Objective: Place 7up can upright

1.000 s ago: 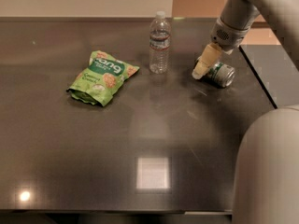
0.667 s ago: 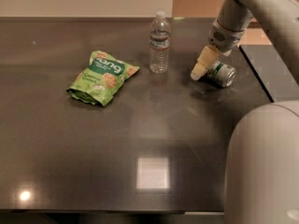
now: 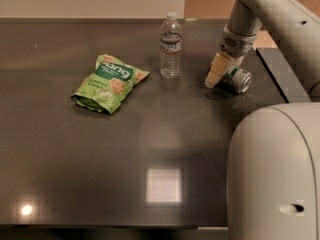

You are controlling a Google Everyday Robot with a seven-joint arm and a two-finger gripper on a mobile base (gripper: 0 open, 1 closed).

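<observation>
The 7up can [image 3: 239,80] lies on its side on the dark table [image 3: 150,134], at the far right, with a shiny metal end facing right. My gripper [image 3: 215,76] comes down from the arm at the upper right and sits right at the can's left end, covering part of it. It is low, close to the tabletop. I cannot tell whether it touches the can.
A clear plastic water bottle [image 3: 171,46] stands upright left of the can. A green snack bag [image 3: 109,82] lies flat further left. The robot's pale body [image 3: 275,174] fills the lower right corner. The table's right edge [image 3: 280,74] runs just past the can.
The gripper has eased slightly down and left at the can's end. The can, the bottle and the bag have stayed in place.
</observation>
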